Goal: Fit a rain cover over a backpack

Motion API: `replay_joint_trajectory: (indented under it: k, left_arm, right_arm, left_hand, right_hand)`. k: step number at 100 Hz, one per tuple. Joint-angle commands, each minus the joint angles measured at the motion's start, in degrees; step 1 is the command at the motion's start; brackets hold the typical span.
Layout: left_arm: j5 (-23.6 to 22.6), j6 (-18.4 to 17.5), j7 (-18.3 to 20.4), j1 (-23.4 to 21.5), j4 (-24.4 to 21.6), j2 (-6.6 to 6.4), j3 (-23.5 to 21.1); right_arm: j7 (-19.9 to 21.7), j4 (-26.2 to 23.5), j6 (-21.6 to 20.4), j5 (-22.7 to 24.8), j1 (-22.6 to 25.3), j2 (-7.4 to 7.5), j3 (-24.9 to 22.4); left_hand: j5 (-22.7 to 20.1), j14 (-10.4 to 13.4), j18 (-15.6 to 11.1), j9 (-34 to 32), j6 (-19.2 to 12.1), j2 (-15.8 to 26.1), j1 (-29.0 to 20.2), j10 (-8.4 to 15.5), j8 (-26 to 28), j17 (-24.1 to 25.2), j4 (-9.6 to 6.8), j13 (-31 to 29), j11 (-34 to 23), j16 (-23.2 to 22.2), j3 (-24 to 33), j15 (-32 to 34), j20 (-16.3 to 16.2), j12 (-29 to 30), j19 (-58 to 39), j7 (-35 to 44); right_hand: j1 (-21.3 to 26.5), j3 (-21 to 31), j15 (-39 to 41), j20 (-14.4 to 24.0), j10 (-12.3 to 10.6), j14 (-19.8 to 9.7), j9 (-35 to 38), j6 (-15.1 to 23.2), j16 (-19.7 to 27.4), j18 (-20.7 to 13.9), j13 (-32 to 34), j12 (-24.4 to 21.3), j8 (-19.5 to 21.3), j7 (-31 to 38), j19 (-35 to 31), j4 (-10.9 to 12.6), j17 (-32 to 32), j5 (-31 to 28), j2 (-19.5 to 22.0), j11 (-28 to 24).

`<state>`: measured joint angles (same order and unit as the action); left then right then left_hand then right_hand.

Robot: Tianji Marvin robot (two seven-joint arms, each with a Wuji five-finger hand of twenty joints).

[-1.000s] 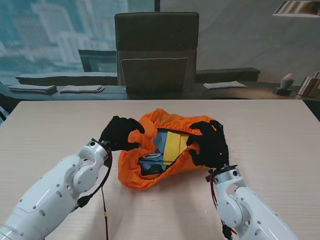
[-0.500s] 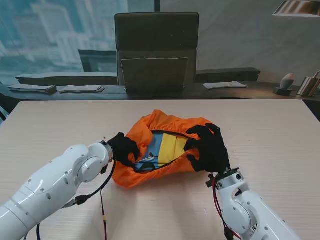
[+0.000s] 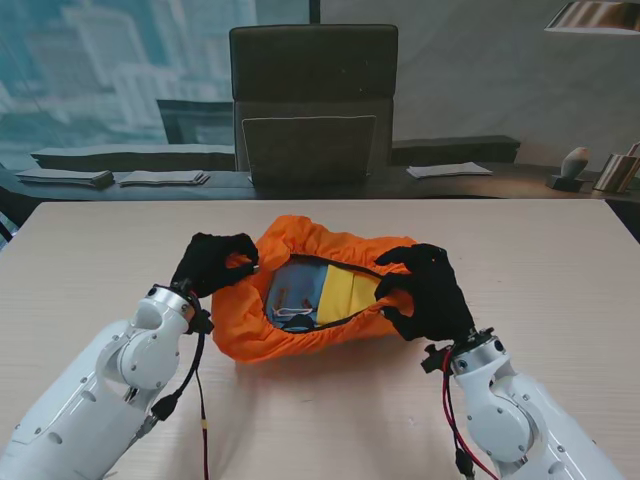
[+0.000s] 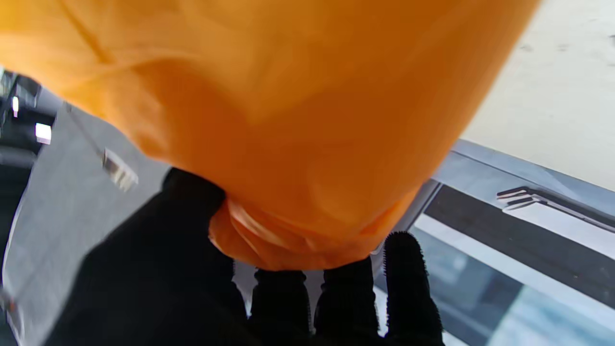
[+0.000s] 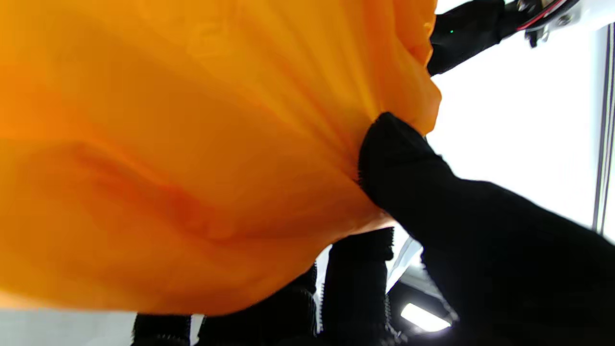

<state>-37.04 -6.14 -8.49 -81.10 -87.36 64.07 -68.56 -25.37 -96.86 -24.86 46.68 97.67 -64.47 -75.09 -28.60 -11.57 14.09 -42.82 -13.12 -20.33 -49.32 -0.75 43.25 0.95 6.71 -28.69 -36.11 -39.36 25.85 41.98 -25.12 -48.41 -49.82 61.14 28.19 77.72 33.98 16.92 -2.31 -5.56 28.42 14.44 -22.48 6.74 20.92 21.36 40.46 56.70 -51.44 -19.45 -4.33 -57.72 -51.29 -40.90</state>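
Orange rain cover [image 3: 300, 290] stretches between left hand [image 3: 212, 262] and right hand [image 3: 428, 292], both gripping its edges.

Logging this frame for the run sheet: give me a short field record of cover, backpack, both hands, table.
rain cover: orange, wrapped round the backpack, opening facing up
backpack: blue and yellow, showing through the opening
left hand: shut on the cover's left edge
right hand: shut on the cover's right edge
table: light wood, bundle at its middle

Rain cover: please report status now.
Left hand and right hand shut on rain cover. Backpack partly exposed in opening. Nothing blocking.
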Motion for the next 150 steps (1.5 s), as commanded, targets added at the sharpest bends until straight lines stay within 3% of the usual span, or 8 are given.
replay_joint_trajectory:
  k: [1, 38, 58, 83, 99, 115, 134, 150]
  left_arm:
    - [0.7, 0.1, 0.3, -0.7, -1.0, 0.71, -1.0]
    - [-0.8, 0.6, -6.1, -2.0, 0.4, 1.55, -4.6]
    - [1.3, 0.9, -0.8, -3.2, -2.5, 0.95, -3.6]
    - [4.9, -8.5, 2.2, -4.1, -5.0, 0.56, -3.0]
    - [10.1, -8.9, 25.2, -3.7, -8.2, -3.68, -2.5]
    - [12.5, -4.6, 35.3, 2.6, -4.4, -5.58, 5.1]
    - [18.5, -5.2, 33.6, 13.1, 6.2, -4.11, 17.2]
    - [24.1, -5.5, 33.8, 15.5, 9.2, -3.11, 20.0]
  right_arm:
    - [-0.7, -0.4, 1.2, 1.0, -0.3, -1.01, 0.1]
    - [0.6, -2.3, 6.4, -24.8, 1.7, -5.07, 0.1]
    - [5.1, 0.3, 6.6, -16.0, 0.7, -2.85, 1.2]
    - [2.6, 3.3, 10.3, -8.4, -2.1, -2.21, 5.9]
    - [-3.4, 6.8, 13.7, -6.2, -4.8, -3.00, 8.9]
    - [-9.3, 7.4, 16.1, -12.7, -6.0, -5.74, 10.4]
    - [-8.5, 6.1, 11.5, -14.3, -5.4, -5.83, 10.0]
    - [-9.1, 6.1, 10.0, -13.8, -5.5, -5.86, 9.4]
  left_hand:
    - [3.1, 0.9, 0.5, 2.0, 0.5, 4.3, -3.5, 0.2, 2.6, 1.3, 1.92, 1.4, -1.9, -1.6, -3.8, 2.1, -1.1, -2.7, -2.6, 3.3]
    - [10.1, 1.2, -1.0, -2.8, 2.4, 12.2, -18.2, 2.5, 3.6, -3.3, -2.25, -3.5, -11.0, -5.5, -27.2, 10.1, -4.9, -9.0, -8.6, 9.2]
    - [17.1, 0.1, 1.1, 19.3, 7.2, -1.3, 11.2, -2.0, -9.0, 1.8, -1.96, 8.3, 7.5, 2.1, 11.6, -5.5, 0.2, 14.5, 0.2, -14.7]
    - [12.6, 2.6, -2.0, 28.1, 3.4, -4.0, 15.5, -2.9, -21.3, 3.0, -2.88, 17.8, 15.3, 13.3, 3.8, -21.5, 4.8, 25.1, 9.6, -22.4]
    - [0.8, 3.5, -0.8, 19.8, 8.4, -0.5, 16.2, -3.1, -19.4, 2.6, -3.31, 14.3, 15.6, 15.1, -11.6, -23.7, 10.6, 25.4, 21.2, -23.1]
    - [11.1, 4.7, -0.1, 31.6, 12.1, 0.5, 12.9, -2.6, -25.2, 3.8, -4.51, 24.7, 22.1, 19.0, -26.3, -32.7, 11.3, 28.8, 41.0, -33.9]
    - [15.9, 6.4, -0.2, 34.6, 9.9, -0.8, 10.6, -1.6, -26.0, 2.9, -4.93, 26.9, 30.7, 23.6, -25.9, -41.5, 14.1, 30.3, 50.4, -33.9]
    - [-1.8, 6.2, 0.2, 30.8, -2.8, -8.2, 11.7, 0.6, -14.8, 2.8, -2.35, 26.8, 23.3, 20.8, -0.4, -39.5, 17.4, 27.1, 50.2, -15.5]
  right_hand:
    - [0.5, 2.6, -0.7, -1.3, 1.0, -0.3, 1.2, 4.7, 0.7, -0.4, 0.9, -0.6, 2.0, 2.9, -0.1, -0.4, -0.5, -3.3, 2.8, 0.4]
    - [3.8, 6.7, 0.6, -0.4, 2.1, 0.5, 3.5, -3.7, -0.1, -1.8, 0.3, 0.2, -1.2, 6.4, 5.8, -0.8, -1.1, -5.0, -1.5, -0.8]
    - [2.7, 5.4, -0.1, 5.6, 1.4, 0.5, 3.5, -0.8, 0.3, -1.4, -0.1, -0.2, -0.4, 5.0, 9.5, -0.7, -1.2, -5.1, -0.1, 0.3]
    - [2.1, 4.4, 0.3, 6.1, 2.6, 0.9, 3.3, -0.7, 0.1, -1.1, 0.2, -0.1, 0.3, 4.6, 8.7, -0.6, -0.9, -4.1, 0.8, 0.0]
    - [1.8, 3.9, 1.4, 6.2, 3.1, 1.1, 2.8, -0.2, -0.4, -1.0, 0.3, 0.6, 1.5, 4.4, 7.0, -0.5, -0.5, -2.9, 1.3, -1.5]
    - [2.5, 3.0, 4.1, 5.0, 4.4, 1.7, 5.2, 0.1, -1.7, -1.2, 1.4, 2.7, 3.3, 4.1, 4.7, -0.3, -0.5, -1.4, 2.1, -7.0]
    - [0.8, 1.4, 10.2, 4.5, 4.5, 2.3, 14.2, 5.8, -4.6, -1.1, 6.0, 5.3, 4.1, 3.0, 1.4, -0.2, -0.3, -1.0, 3.4, -16.2]
    - [0.5, 0.8, 10.5, 4.2, 4.1, 2.1, 13.8, 6.9, -4.8, -0.9, 6.1, 5.2, 4.6, 2.5, -0.3, 0.0, -0.3, -0.9, 3.9, -16.0]
